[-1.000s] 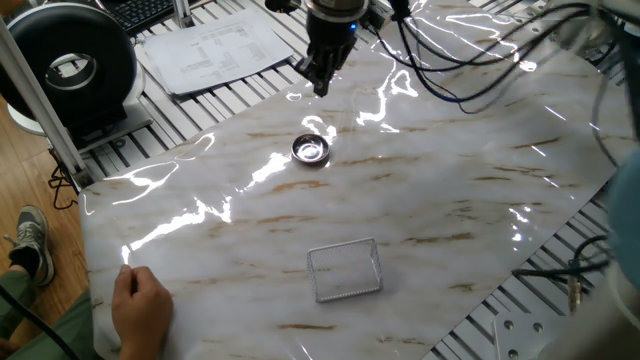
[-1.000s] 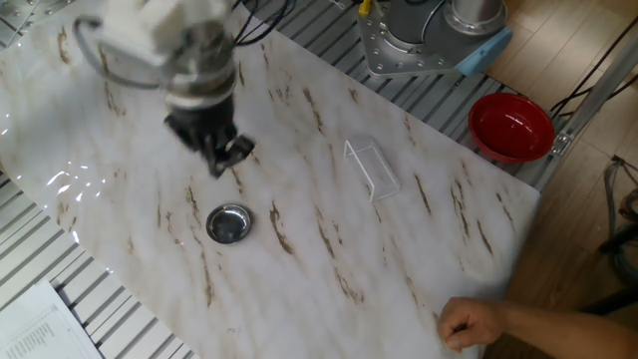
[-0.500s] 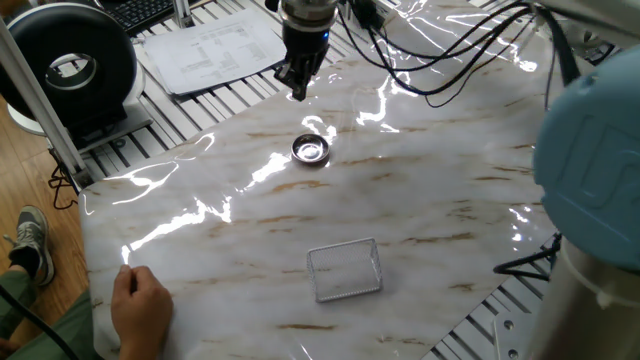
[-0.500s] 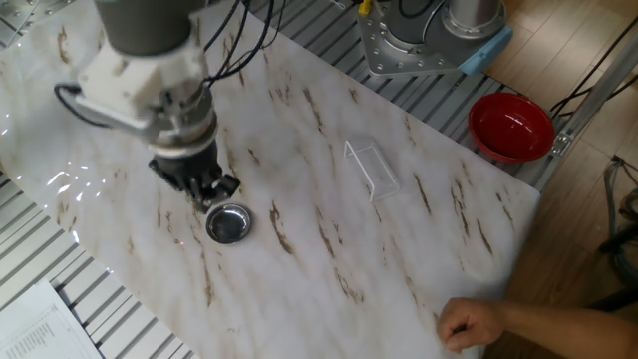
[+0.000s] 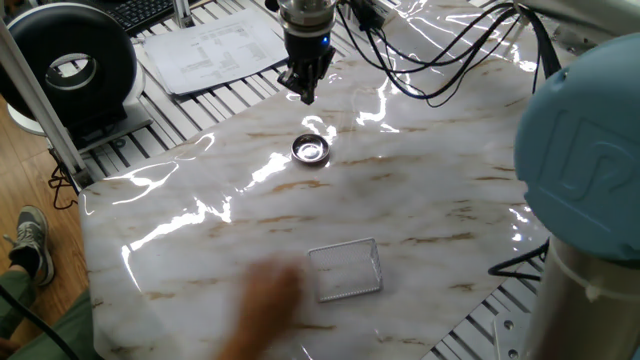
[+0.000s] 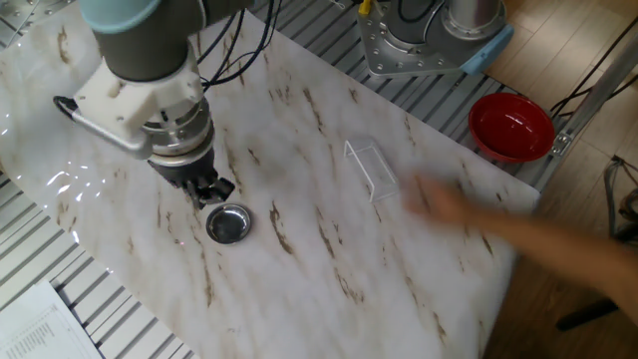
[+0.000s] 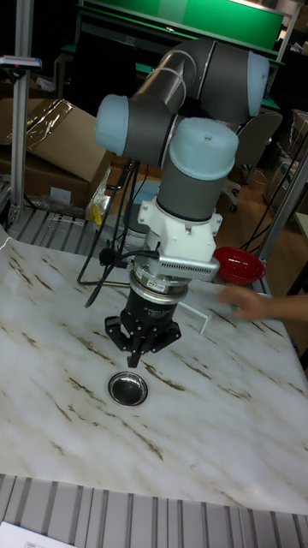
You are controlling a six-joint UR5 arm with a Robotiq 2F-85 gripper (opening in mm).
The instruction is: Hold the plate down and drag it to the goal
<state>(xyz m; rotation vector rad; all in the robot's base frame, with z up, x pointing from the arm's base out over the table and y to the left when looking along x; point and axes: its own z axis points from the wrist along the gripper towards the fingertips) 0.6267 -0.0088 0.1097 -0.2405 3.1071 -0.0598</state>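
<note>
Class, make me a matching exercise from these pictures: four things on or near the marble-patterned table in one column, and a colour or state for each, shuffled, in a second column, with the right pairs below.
Things
1. small round silver metal plate
2. transparent rectangular plastic tray
3. round red bowl
4. two-finger gripper

States
A. lies beyond the marble-patterned sheet, on the slatted frame
B. hangs just above the table, holding nothing
C. lies flat on the marble-patterned sheet, shiny and empty
D. colourless, with a blurred hand close beside it

Pairs: 1-C, 2-D, 3-A, 4-B
</note>
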